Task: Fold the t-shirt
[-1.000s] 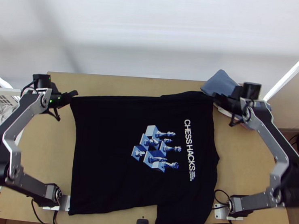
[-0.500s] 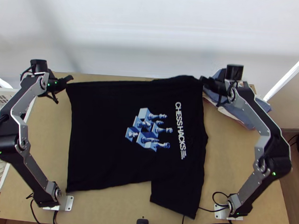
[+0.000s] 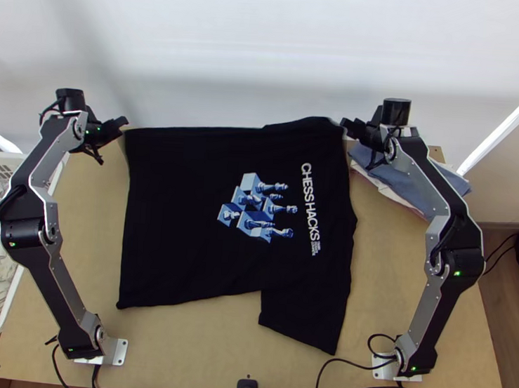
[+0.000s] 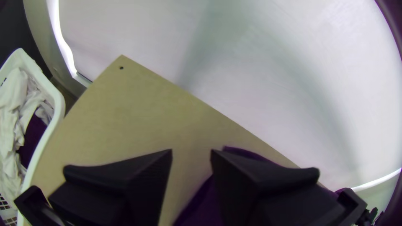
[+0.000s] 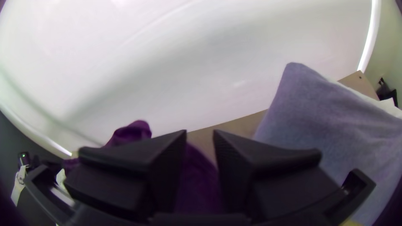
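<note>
The black t-shirt point(image 3: 181, 210) lies spread on the table with its blue-and-white print up and the lettering towards the right; one sleeve extends to the near right. My left gripper point(image 3: 123, 124) is at the shirt's far left corner. At the far right corner is my right gripper point(image 3: 344, 129). In the left wrist view the left gripper point(image 4: 191, 152) is open, with the shirt point(image 4: 205, 205) beneath one finger. The right wrist view shows the right gripper point(image 5: 201, 134) with a narrow opening between its fingertips and the shirt point(image 5: 199, 184) seen through the gap.
Blue-grey folded cloth point(image 3: 415, 179) lies at the far right, close by the right gripper. A white basket point(image 3: 1, 326) of clothes stands left of the table point(image 3: 200, 352). Cables cross the near edge, and what looks like a person's hand shows there.
Both arms have moved towards the table's far edge, the right one also somewhat left. The shirt has slid the same way, leaving more bare table along the near side.
</note>
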`<state>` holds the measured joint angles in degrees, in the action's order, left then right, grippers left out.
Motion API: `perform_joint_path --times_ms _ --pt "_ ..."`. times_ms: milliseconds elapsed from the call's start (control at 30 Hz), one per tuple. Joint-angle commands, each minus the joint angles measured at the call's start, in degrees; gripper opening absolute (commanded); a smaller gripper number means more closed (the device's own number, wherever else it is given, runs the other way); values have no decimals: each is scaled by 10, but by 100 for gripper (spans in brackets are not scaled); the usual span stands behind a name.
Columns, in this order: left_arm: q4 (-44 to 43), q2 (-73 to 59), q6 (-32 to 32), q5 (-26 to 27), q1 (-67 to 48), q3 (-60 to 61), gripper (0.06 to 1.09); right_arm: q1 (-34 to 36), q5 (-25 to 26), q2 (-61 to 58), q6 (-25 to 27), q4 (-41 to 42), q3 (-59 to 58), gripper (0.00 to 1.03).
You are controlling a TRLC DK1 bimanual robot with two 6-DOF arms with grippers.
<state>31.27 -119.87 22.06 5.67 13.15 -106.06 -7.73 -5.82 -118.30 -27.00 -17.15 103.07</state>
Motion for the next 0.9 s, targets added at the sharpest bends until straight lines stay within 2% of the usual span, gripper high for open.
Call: perform_joint_path --times_ms 0,100,267,367,433,533,600,633,700,767,867 --pt "10 8 -11 -17 5 -45 98 7 26 20 -16 7 30 93" --pt "-11 34 -15 -17 6 -56 98 6 50 40 -16 11 54 98" --pt "35 80 -22 -6 4 -110 98 14 71 113 -42 -26 66 98" --pt "85 122 -32 7 -1 -113 98 19 72 178 -78 -94 48 98" --pt "131 154 -45 10 -7 -110 98 25 71 231 -122 -140 18 98" --pt "175 202 -64 29 -10 -92 98 28 31 307 -151 -221 -26 98" --pt "178 239 -76 37 -10 -64 98 34 -31 349 -186 -292 -71 98" --pt "180 256 -80 46 -12 -50 98 42 -64 369 -186 -319 -97 98" --pt "181 288 -85 53 -12 -26 98 44 -95 412 -162 -366 -169 98" --pt "186 315 -85 65 -13 -6 98 47 -118 450 -109 -405 -242 97" --pt "194 347 -86 67 -16 18 98 47 -130 520 -34 -415 -364 96"
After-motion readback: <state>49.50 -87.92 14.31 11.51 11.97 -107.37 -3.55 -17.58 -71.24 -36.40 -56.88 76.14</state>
